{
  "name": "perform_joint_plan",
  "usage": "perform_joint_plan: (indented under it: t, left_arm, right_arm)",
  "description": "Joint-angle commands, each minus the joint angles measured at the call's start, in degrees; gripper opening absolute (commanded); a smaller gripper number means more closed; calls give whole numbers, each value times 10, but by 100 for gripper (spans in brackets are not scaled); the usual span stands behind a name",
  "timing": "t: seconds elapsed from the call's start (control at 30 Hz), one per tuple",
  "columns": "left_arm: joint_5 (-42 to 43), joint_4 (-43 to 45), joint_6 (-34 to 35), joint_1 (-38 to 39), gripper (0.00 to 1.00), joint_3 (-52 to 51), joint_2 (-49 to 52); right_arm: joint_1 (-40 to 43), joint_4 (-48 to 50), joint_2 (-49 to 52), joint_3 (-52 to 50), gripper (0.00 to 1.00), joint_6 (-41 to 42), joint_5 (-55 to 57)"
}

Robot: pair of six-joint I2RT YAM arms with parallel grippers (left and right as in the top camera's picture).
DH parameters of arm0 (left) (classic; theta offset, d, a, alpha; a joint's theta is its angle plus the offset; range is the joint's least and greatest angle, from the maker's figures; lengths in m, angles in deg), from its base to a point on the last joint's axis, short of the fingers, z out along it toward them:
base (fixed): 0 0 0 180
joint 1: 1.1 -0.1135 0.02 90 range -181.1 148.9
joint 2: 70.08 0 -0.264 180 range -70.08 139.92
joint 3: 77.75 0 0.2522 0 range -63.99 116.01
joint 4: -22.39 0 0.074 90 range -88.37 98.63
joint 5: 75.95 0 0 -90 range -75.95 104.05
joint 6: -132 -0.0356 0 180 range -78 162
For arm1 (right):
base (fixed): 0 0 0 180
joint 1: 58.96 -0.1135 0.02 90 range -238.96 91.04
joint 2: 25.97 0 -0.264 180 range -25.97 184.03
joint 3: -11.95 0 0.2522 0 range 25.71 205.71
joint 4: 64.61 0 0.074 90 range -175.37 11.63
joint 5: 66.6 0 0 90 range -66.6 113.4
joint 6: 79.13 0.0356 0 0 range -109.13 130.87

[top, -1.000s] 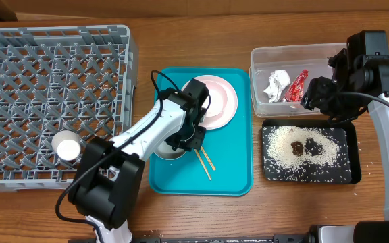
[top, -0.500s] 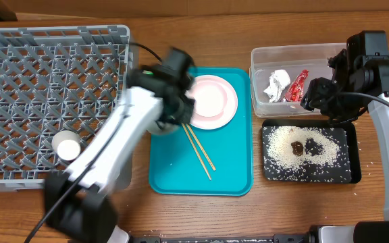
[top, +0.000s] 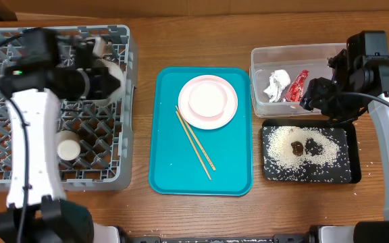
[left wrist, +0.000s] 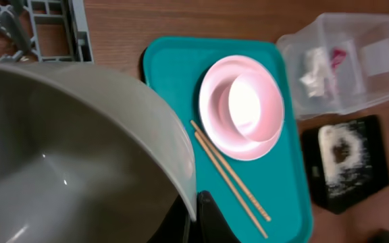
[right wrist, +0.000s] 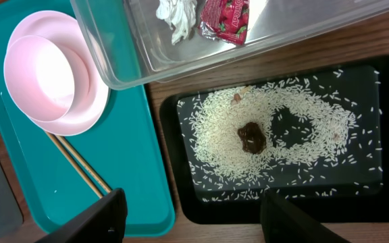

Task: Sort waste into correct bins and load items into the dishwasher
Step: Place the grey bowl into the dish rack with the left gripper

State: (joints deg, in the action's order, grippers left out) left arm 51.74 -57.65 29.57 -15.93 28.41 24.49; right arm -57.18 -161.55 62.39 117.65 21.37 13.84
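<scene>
A large teal serving tray (top: 174, 162) lies in the middle of a wooden table and serves as the reference for everything else. To the left of the teal tray sits a square grey dish rack (top: 93, 145) with a lattice floor. The left gripper (left wrist: 196, 214) hangs over the far part of that rack, near the wall closest to the teal tray, its fingers pinched onto the rim of a grey bowl (left wrist: 80, 148) with a pale inside. The bowl is held tilted above the lattice, and it fills most of the left wrist view. A small white cup (top: 67, 148) stands in the rack, further left of the teal tray and nearer the front edge. On the teal tray itself, at its far end, rests a round pinkish-white plate (top: 228, 108) with a small pink-white dish (top: 206, 99) sitting on it. Two thin wooden chopsticks (top: 196, 143) lie side by side diagonally across the tray's centre, one end just beside the plate. To the right of the teal tray, at the far side, a clear plastic tub (top: 316, 57) holds a crumpled white napkin (top: 275, 85) and a shiny red wrapper (top: 297, 85). Also right of the teal tray, nearer the front, a shallow black tray (top: 340, 138) holds scattered white rice (top: 279, 148) and brown food lumps (top: 313, 145). The right gripper (right wrist: 198, 219) hovers right of the teal tray, above the black tray, fingers spread wide and holding nothing.
</scene>
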Motion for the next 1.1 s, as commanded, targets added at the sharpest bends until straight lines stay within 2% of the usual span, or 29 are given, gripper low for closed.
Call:
perform_joint_plan:
  t: [0.0,0.1,0.23,0.5,0.63,0.67,0.77,0.9,1.0,1.03,1.07]
  left_arm:
    - [178,-14,-101,-54,4,2,40]
    - [231,-31,-131,-87,4,2,75]
    - [258,-44,-144,-114,4,2,127]
    - [257,-82,-159,-173,4,2,193]
    - [221,-115,-159,-209,4,2,201]
    - [208,-127,-159,-217,7,2,201]
    - [173,-158,-159,-246,18,2,200]
    - [185,-182,-159,-272,43,4,199]
    - [196,-196,-160,-279,74,5,189]
    - [197,-200,-161,-279,90,5,183]
    - [203,-205,-167,-279,100,5,176]
  right_arm:
    - [-2,-1,-2,11,65,-1,5]
    - [-2,-2,-2,11,65,-1,5]
    - [-2,-1,-2,11,65,-1,5]
    - [-2,-1,-2,11,65,-1,5]
    - [-2,-1,-2,11,65,-1,5]
    - [-2,-1,-2,11,65,-1,5]
    - [-2,-1,-2,11,65,-1,5]
    - [-2,-1,-2,11,65,-1,5]
    - [-2,-1,-2,11,65,-1,5]
    - [-2,-1,-2,11,65,-1,5]
    - [-2,-1,-2,11,65,-1,5]
